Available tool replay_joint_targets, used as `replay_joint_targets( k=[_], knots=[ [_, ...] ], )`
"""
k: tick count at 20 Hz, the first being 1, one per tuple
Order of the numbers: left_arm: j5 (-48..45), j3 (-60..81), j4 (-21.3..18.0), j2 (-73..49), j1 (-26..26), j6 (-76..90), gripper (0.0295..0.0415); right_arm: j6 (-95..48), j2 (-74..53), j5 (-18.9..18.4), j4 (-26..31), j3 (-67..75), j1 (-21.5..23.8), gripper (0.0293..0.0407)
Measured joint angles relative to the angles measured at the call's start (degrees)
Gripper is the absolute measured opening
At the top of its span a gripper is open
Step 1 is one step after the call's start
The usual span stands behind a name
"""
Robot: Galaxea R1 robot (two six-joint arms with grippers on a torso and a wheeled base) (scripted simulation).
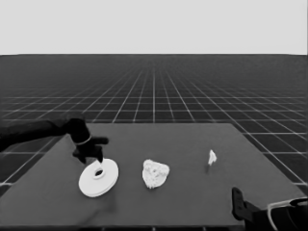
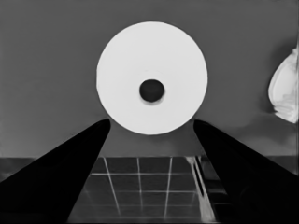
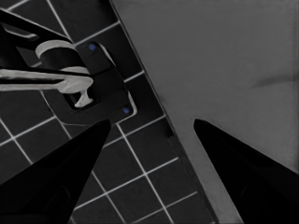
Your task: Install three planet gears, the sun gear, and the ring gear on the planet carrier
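Across the dark table (image 1: 192, 192), largest first: the larger round part (image 1: 98, 178) lies tilted toward the left end, its small dark centre hole facing up. My left tool (image 1: 96, 156) hangs directly above it, fingers spread wide with nothing between them; in the left wrist view the disc (image 2: 152, 77) sits whole between the two dark wedges, untouched. Near the table's middle lies a lumpy white cluster (image 1: 155, 173), the smaller round part with gears on it, though I cannot count them. A thin white piece (image 1: 211, 157) stands farther right, well apart. My right tool (image 3: 152, 128) waits at the near right corner, open and empty.
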Motion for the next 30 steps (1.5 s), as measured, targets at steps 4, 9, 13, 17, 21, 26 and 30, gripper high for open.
replay_joint_targets(
  k=[4,9,13,17,21,26,30],
  knots=[
    [-6.25,-5.92,8.43,2.58,10.98,1.75,0.0385,0.0,0.0,0.0,0.0,0.0,0.0,0.0385],
    [-7.15,-7.2,9.29,3.15,12.16,2.16,0.0385,0.0,0.0,0.0,0.0,0.0,0.0,0.0385],
    [-7.21,-7.27,9.34,3.18,12.2,2.19,0.0348,0.0,0.0,0.0,0.0,0.0,0.0,0.0385],
    [-7.21,-7.28,9.34,3.18,12.2,2.19,0.0348,0.0,0.0,0.0,0.0,0.0,0.0,0.0385],
    [-4.09,-3.52,5.79,1.5,8.22,0.9,0.0348,0.0,0.0,0.0,0.0,0.0,0.0,0.0385],
    [-0.28,-1.14,-0.08,0.35,0.63,0.16,0.0348,0.0,0.0,0.0,0.0,0.0,0.0,0.0385],
    [-0.04,-1.14,-0.51,0.35,0.2,0.18,0.0348,0.0,0.0,0.0,0.0,0.0,0.0,0.0385]
  ],
)
